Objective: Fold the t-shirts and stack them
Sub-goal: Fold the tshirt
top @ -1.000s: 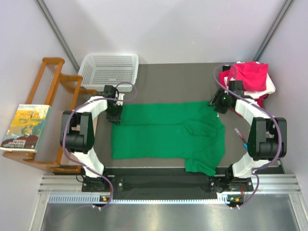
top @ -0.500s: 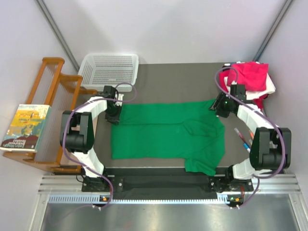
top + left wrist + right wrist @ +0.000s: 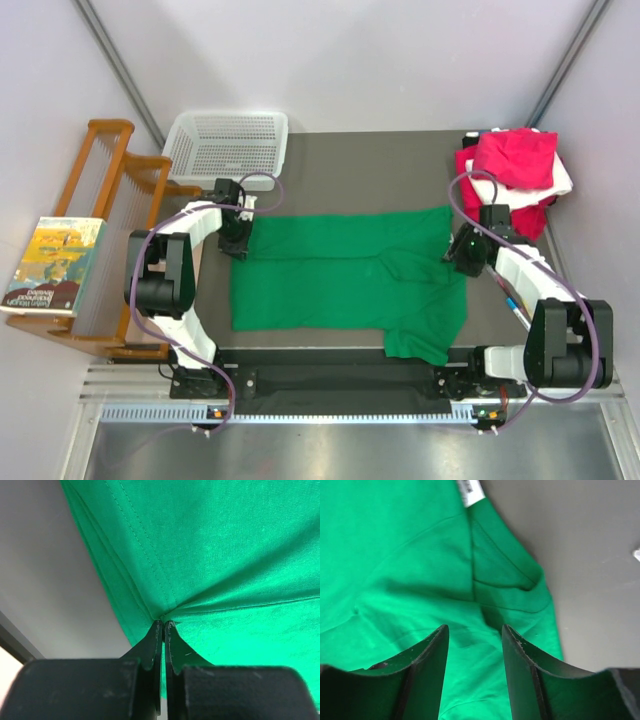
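A bright green t-shirt (image 3: pixel 345 275) lies spread across the dark table, its far half folded over. My left gripper (image 3: pixel 238 240) is shut on the shirt's left edge; in the left wrist view the closed fingertips (image 3: pixel 164 625) pinch the green hem (image 3: pixel 150 570). My right gripper (image 3: pixel 462 250) hovers over the shirt's right edge near the collar (image 3: pixel 507 575), open with nothing between its fingers (image 3: pixel 432 655). A pile of magenta-pink, red and white t-shirts (image 3: pixel 515 165) sits at the far right corner.
A white mesh basket (image 3: pixel 228 145) stands at the far left of the table. A wooden rack (image 3: pixel 105 220) with a book (image 3: pixel 52 265) on it stands left of the table. A pen-like object (image 3: pixel 508 300) lies near the right edge.
My right arm has drawn back toward the near side, from the shirt's far right corner to its right edge, with its jaws narrowing slightly. The left gripper has stayed put.
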Controlling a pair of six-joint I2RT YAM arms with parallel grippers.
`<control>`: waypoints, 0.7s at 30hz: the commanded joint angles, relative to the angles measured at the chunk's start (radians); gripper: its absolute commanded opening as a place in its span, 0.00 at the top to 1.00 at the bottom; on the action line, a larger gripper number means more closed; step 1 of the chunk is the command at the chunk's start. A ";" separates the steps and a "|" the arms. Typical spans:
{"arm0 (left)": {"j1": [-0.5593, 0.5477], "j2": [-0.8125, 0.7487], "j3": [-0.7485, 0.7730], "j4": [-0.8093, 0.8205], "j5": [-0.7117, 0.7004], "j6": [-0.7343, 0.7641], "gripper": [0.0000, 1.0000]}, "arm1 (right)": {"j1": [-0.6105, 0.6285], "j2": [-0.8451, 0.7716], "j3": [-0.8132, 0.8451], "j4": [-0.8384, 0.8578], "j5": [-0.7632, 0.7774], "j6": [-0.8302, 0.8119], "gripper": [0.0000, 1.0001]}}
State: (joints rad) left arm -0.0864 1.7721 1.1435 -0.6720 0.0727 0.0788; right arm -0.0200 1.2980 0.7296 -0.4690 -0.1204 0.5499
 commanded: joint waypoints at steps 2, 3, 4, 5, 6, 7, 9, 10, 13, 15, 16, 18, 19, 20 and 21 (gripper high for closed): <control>0.008 -0.028 0.018 0.006 -0.002 0.016 1.00 | 0.002 0.023 0.004 -0.010 0.077 0.031 0.54; 0.008 -0.028 0.019 0.005 -0.004 0.015 1.00 | 0.002 0.024 0.005 -0.011 0.091 0.031 0.54; 0.008 -0.026 0.018 0.005 -0.002 0.015 1.00 | 0.002 0.027 0.010 -0.010 0.100 0.031 0.54; 0.008 -0.028 0.019 0.006 -0.002 0.015 1.00 | 0.002 0.027 0.014 -0.014 0.111 0.028 0.54; 0.008 -0.026 0.019 0.006 -0.002 0.015 1.00 | 0.002 0.029 0.017 -0.026 0.152 0.028 0.52; 0.008 -0.026 0.018 0.005 0.001 0.016 1.00 | 0.002 0.027 0.028 -0.036 0.172 0.027 0.52; 0.008 -0.026 0.018 0.005 0.002 0.016 1.00 | 0.000 0.024 0.042 -0.066 0.237 0.024 0.49; 0.008 -0.025 0.016 0.003 0.006 0.015 1.00 | 0.000 0.024 0.054 -0.072 0.257 0.024 0.48; 0.008 -0.026 0.018 0.003 0.007 0.013 1.00 | 0.000 0.021 0.063 -0.088 0.304 0.021 0.47; 0.008 -0.023 0.018 0.002 0.007 0.015 1.00 | -0.001 0.024 0.063 -0.089 0.321 0.019 0.47; 0.008 -0.023 0.019 0.002 0.006 0.016 1.00 | -0.001 0.029 0.062 -0.080 0.320 0.018 0.47; 0.008 -0.023 0.018 0.003 0.006 0.016 1.00 | -0.001 0.044 0.059 -0.073 0.303 0.018 0.47; 0.008 -0.025 0.018 0.002 0.006 0.016 1.00 | -0.001 0.052 0.059 -0.063 0.298 0.016 0.47; 0.008 -0.025 0.018 0.002 0.004 0.016 1.00 | -0.001 0.067 0.059 -0.057 0.295 0.018 0.48; 0.008 -0.025 0.018 0.002 0.007 0.016 1.00 | -0.001 0.075 0.056 -0.053 0.291 0.016 0.49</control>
State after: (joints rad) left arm -0.0856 1.7721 1.1435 -0.6727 0.0776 0.0814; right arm -0.0208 1.3334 0.7490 -0.5465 0.1509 0.5694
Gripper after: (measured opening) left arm 0.020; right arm 0.526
